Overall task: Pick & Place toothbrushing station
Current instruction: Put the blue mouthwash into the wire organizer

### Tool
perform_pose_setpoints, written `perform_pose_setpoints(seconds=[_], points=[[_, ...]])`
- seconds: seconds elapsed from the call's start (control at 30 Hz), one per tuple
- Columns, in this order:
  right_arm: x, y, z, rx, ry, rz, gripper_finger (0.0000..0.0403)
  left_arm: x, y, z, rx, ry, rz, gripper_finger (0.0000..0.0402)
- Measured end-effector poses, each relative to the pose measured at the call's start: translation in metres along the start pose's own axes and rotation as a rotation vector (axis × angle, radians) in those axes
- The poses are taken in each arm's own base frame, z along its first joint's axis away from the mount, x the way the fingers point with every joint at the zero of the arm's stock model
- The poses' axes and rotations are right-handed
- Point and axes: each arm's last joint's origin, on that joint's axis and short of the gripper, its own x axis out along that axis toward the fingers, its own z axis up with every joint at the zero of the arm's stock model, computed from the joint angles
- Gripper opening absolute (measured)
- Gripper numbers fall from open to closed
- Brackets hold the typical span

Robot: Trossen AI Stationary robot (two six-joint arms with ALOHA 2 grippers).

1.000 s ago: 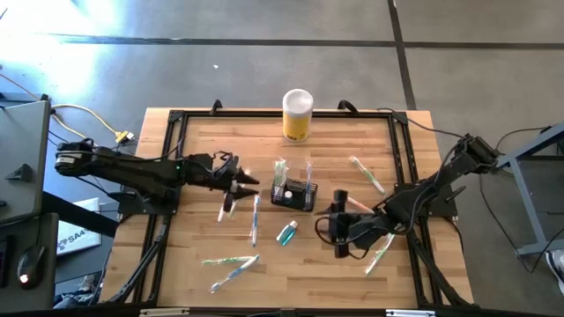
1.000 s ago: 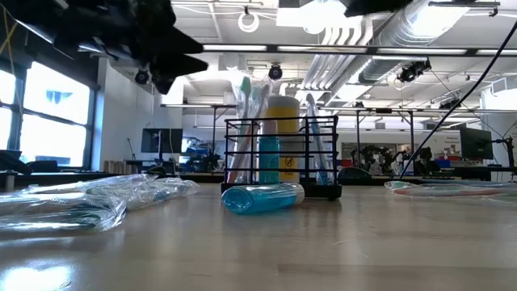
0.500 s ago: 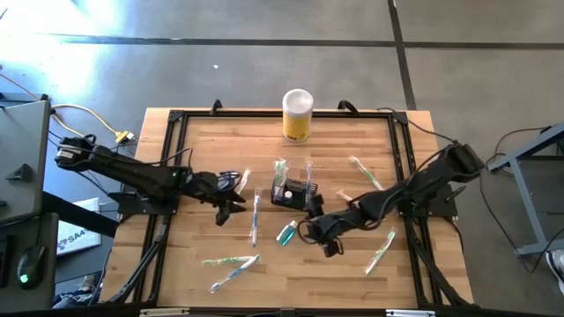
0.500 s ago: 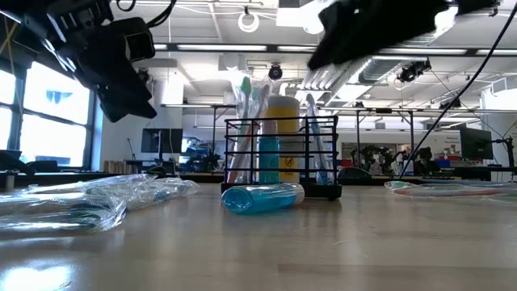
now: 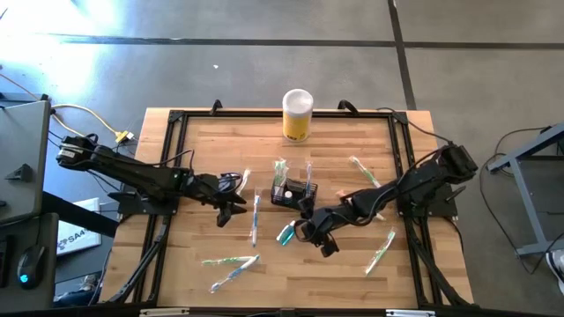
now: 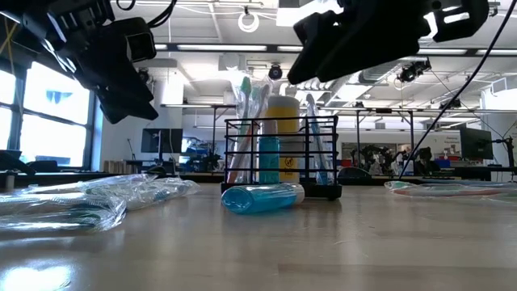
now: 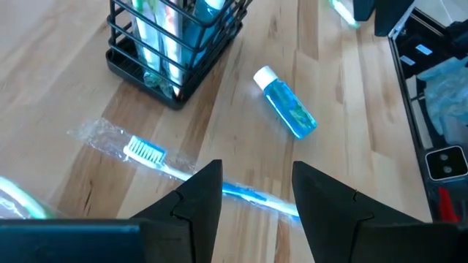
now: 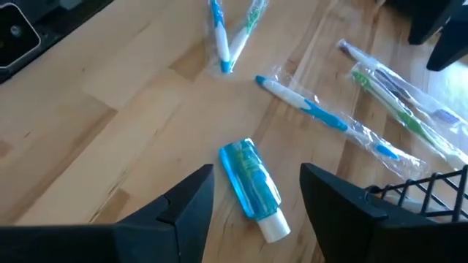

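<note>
Near the middle of the tabletop point(image 5: 352, 273) stands the toothbrushing station point(image 5: 293, 194), a black wire caddy with wrapped brushes upright inside it, unmoved since a second ago. Just beside it lies a small blue bottle point(image 5: 286, 233) with a white cap. The right tool point(image 5: 310, 231) has come down and a little to the left and now hovers over that bottle, fingers spread with nothing between them, its arm stretched low across the boards. The left tool point(image 5: 231, 204) has dropped slightly and hangs over a wrapped blue toothbrush point(image 5: 256, 216), jaws apart and empty. Behind the caddy stands a yellow cylinder point(image 5: 297, 115) with a white lid; its dark emblem is too small to read.
</note>
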Motion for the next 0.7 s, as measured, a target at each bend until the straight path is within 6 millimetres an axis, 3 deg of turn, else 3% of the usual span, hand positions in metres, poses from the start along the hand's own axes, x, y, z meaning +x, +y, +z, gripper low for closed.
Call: perform_pose_setpoints(seconds=[0.4, 0.6, 0.7], points=[[-0.003, -0.006, 0.009, 0.008, -0.002, -0.042, 0.0271, 0.0, 0.0, 0.0, 0.0, -0.004, 0.007, 0.0161], [-0.009, -0.008, 0.018, -0.051, 0.042, -0.005, 0.0275, 0.0, 0.0, 0.0, -0.005, -0.006, 0.01, 0.0161], [0.001, -0.008, 0.015, -0.052, 0.084, 0.008, 0.0275, 0.0, 0.0, 0.0, -0.007, -0.006, 0.01, 0.0161]])
